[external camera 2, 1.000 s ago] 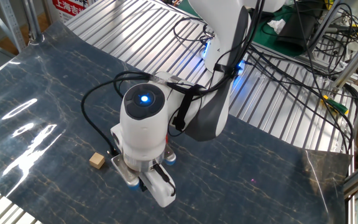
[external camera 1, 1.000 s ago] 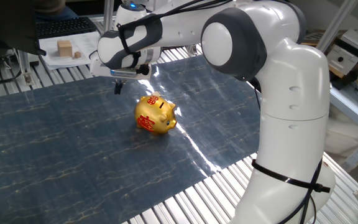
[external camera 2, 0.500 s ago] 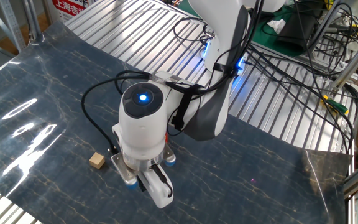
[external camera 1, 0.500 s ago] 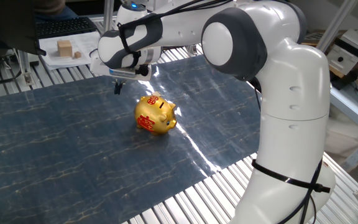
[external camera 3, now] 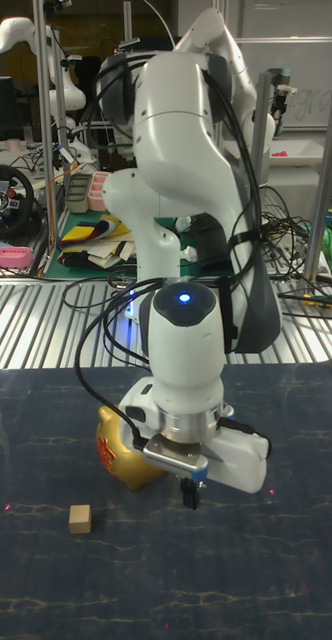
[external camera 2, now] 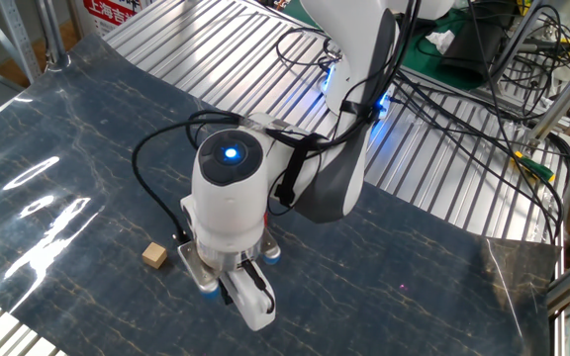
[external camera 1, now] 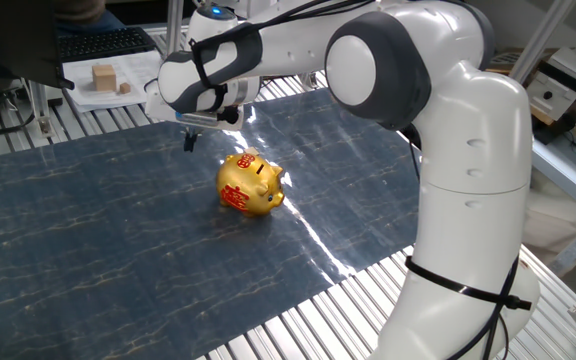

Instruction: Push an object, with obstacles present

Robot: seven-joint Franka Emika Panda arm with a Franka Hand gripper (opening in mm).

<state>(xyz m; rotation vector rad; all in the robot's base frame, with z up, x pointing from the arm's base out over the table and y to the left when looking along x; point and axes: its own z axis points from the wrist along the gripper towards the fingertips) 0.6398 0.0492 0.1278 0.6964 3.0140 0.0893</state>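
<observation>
Push had not started, by my judgement: the cube [external camera 3: 80, 518] sat alone on the dark mat [external camera 3: 286, 580], nearest the tall camera, nothing touching it. Tiny plain tan wood, square-edged. My gripper [external camera 3: 190, 493] hung near it, off to one side, fingers pressed together. Behind it stood the gold pig [external camera 3: 123, 455], apart from the cube. Whole push left.

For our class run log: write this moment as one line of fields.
end effector: fingers together, empty, above mat | wooden cube: untouched, apart from end effector | gold piggy bank: upright on mat | push: not started
</observation>
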